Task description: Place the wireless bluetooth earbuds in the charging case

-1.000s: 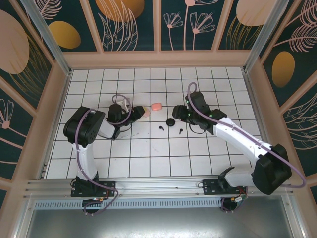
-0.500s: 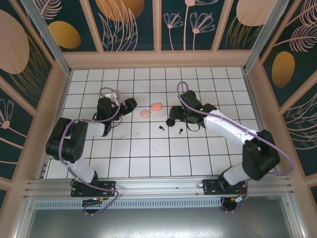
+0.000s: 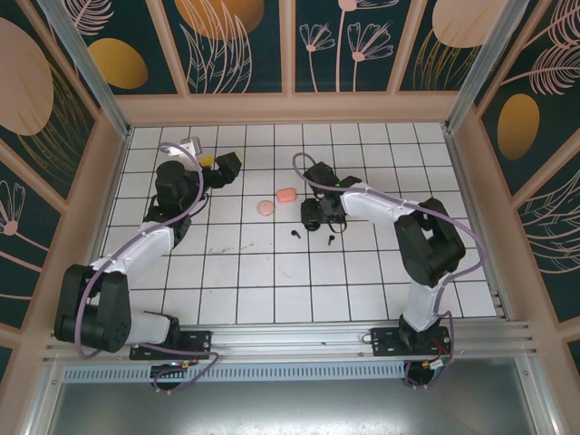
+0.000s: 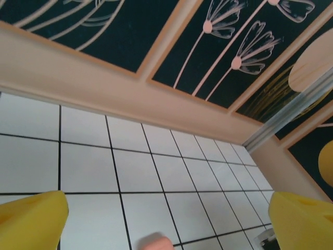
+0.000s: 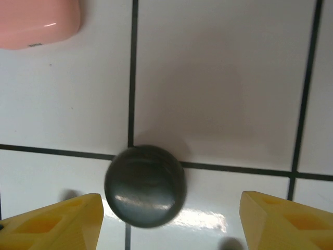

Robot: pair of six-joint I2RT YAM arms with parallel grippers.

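Moved since a second ago: the left arm has swung off the mid-table tiles out to the far left, and the right arm has folded in so that its wrist hangs over the black case.

- Left gripper: yellow fingers spread wide, nothing between them, pointed at the far wall. It is well apart from every task item.
- Right gripper: fingers spread wide, holding nothing. The round black charging case lies on the tile just ahead of the fingertips, nearer the left finger, and we see no contact.
- Black earbuds, two: one and the other lie loose on the tiles, just to the near side of the right gripper and not in any case. They are too small for us to read which way the stems run.
- Pink rectangular case and rounder pink case: between the two arms, on the far side of the earbuds.

We judge the right arm the nearer one — the earbuds lie toward its base, so a pick means drawing back toward the near side, not reaching on.
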